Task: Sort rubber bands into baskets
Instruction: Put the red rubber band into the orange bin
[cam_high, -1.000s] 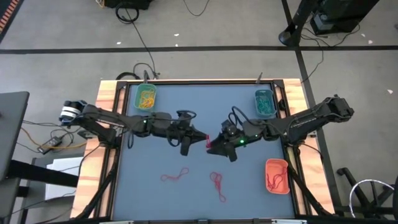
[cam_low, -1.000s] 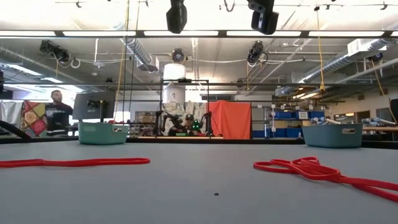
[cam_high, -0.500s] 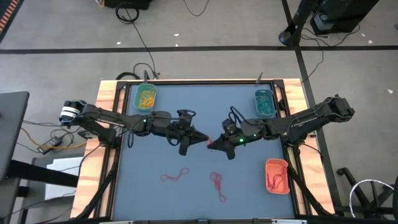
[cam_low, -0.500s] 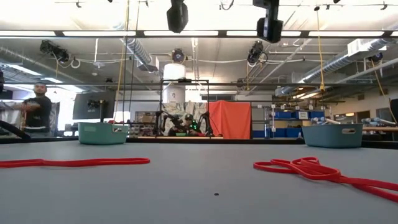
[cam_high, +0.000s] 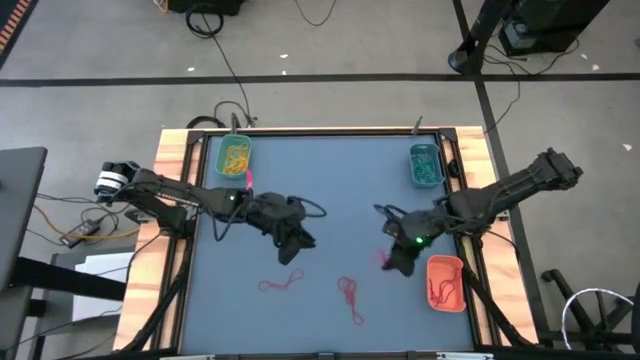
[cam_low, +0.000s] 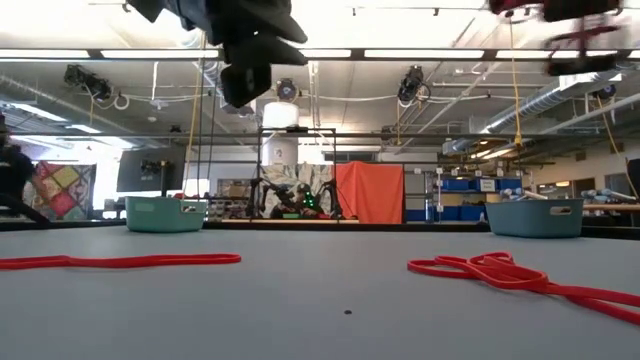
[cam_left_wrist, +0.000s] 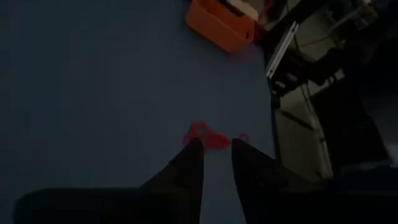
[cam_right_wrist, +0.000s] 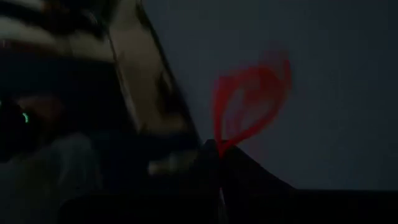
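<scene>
Now both arms are sitting apart, vs a sec ago when the grippers were meeting tip to tip at table centre over a red band. Right gripper (cam_high: 392, 262) is now beside the orange basket (cam_high: 446, 283), jaws pinched tight on a red rubber band (cam_right_wrist: 249, 106) dangling from the tips. Left gripper (cam_high: 297, 240) is now nearer the front, fingers (cam_left_wrist: 189, 168) parted a little, gripping nothing, hovering over a red band (cam_left_wrist: 208, 137) on the mat. Two loose red bands, one (cam_high: 281, 283) at left-centre and another (cam_high: 349, 295) to its right, are lying where they were. Green basket (cam_high: 235, 156) w/ yellow bands and teal basket (cam_high: 426, 165) are sitting unchanged at the back corners.
</scene>
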